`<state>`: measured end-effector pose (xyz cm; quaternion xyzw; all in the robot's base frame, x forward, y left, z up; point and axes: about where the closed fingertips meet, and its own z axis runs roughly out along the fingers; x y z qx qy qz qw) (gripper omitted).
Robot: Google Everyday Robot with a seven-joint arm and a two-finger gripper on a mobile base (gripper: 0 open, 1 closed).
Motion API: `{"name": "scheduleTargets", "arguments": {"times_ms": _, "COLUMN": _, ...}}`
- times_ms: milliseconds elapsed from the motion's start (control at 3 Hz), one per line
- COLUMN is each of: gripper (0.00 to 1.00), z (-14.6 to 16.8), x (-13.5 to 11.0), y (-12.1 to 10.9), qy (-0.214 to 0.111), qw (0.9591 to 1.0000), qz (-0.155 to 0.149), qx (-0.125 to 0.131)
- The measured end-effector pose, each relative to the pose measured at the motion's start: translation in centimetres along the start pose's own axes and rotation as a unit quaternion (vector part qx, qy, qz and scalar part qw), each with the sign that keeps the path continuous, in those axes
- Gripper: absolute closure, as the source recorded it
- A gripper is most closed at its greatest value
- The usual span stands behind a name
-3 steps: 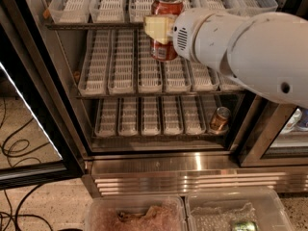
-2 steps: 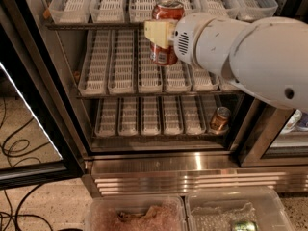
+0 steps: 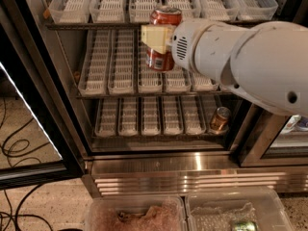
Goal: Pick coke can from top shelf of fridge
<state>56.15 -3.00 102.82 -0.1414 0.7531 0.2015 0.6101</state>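
At far left the black-framed glass door [image 3: 38, 173] stands open, cut off by the edge, with dark cables [image 3: 14, 148] looping over the floor beneath it. The fridge [image 3: 192, 172] shows three racks of white slotted trays; the top shelf [image 3: 72, 4] is clipped by the upper border. One coke can [image 3: 162, 57] hangs just in front of that shelf's front edge, clear of the trays, clamped in the gripper [image 3: 161, 36]. One cream finger [image 3: 154, 36] crosses the can's label; the other is hidden behind the can. The bulky white arm [image 3: 250, 57] covers the middle rack's right end. Lower right, one copper-gold can [image 3: 220, 119] stands on the bottom rack. Below are two clear bins [image 3: 134, 213] – the right one holds a single green can [image 3: 244, 225], partly cut off.
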Motion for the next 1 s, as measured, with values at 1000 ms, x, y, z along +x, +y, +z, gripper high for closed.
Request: {"name": "scheduleTargets", "arguments": {"times_ms": 1000, "gripper": 1.0, "z": 0.6, "x": -0.8, "y": 3.1, "qy": 0.011, "qw": 0.9974, "qz": 0.017, "qx": -0.068}}
